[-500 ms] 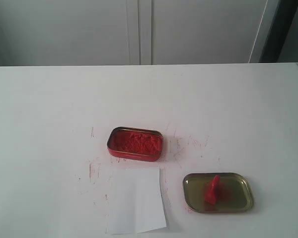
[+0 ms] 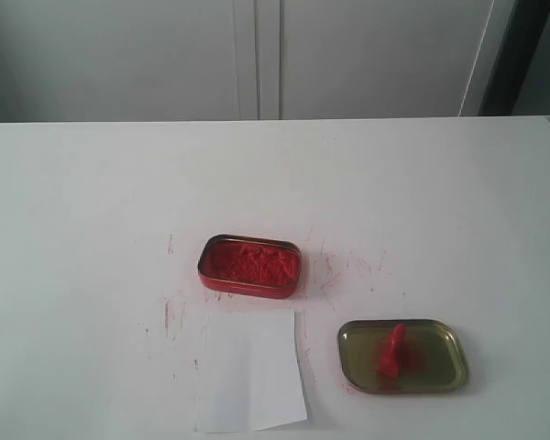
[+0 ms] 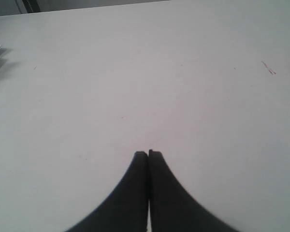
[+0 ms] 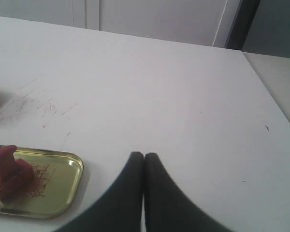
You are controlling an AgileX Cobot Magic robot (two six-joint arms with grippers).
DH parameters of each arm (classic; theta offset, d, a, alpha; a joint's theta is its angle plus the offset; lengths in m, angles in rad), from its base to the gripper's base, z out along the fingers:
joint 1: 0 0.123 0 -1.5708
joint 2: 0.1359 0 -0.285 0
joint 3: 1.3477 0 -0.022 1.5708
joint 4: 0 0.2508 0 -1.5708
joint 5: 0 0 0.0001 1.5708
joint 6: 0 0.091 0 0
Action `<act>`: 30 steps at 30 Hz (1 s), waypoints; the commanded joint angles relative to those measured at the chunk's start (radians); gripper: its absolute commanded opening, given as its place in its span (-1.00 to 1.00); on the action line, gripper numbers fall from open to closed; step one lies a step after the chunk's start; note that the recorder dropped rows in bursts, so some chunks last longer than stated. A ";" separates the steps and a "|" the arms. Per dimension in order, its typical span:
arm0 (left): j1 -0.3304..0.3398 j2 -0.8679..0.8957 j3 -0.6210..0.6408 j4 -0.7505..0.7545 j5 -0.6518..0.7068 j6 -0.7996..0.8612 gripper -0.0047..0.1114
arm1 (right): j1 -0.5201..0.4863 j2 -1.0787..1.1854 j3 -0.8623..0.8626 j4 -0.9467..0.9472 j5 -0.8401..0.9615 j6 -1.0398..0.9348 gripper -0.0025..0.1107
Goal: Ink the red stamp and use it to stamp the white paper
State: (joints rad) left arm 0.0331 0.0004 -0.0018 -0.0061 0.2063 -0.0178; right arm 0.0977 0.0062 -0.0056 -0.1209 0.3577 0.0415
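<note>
The red stamp (image 2: 393,350) sits in the gold tin lid (image 2: 440,365), to the right of the white paper (image 2: 252,371). It is judged light, rigid and small: grip it by the narrow handle. Count: one stamp, one lid, one red ink tin (image 2: 249,288), one sheet. Both the left pincer (image 3: 148,153) and the right pincer (image 4: 144,155) are clenched on nothing, above the surface (image 2: 92,202).

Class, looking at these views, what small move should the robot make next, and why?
Probably open the right end effector: it is shut and empty, near the gold lid where the red stamp rests untouched, and shut jaws cannot grasp the stamp.
</note>
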 commanded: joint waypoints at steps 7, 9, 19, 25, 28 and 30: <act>-0.006 0.000 0.002 0.000 -0.004 -0.004 -0.92 | -0.009 -0.006 0.006 -0.010 -0.064 0.000 -0.96; -0.006 0.000 0.002 0.000 -0.004 -0.004 -0.92 | -0.009 -0.006 0.006 -0.010 -0.128 0.000 -0.96; -0.006 0.000 0.002 0.000 -0.004 -0.004 -0.92 | -0.009 -0.006 0.006 -0.010 -0.506 0.000 -0.96; -0.006 0.000 0.002 0.000 -0.004 -0.004 -0.92 | -0.009 -0.006 0.006 -0.008 -0.555 0.000 -0.96; -0.006 0.000 0.002 0.000 -0.004 -0.004 -0.92 | -0.009 -0.006 0.006 -0.008 -0.553 0.000 -0.96; -0.006 0.000 0.002 0.000 -0.004 -0.004 -0.92 | -0.009 -0.006 0.006 -0.008 -0.553 0.000 -0.96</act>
State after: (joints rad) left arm 0.0331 0.0004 -0.0018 -0.0061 0.2063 -0.0178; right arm 0.0977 0.0062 -0.0056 -0.1209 -0.1817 0.0415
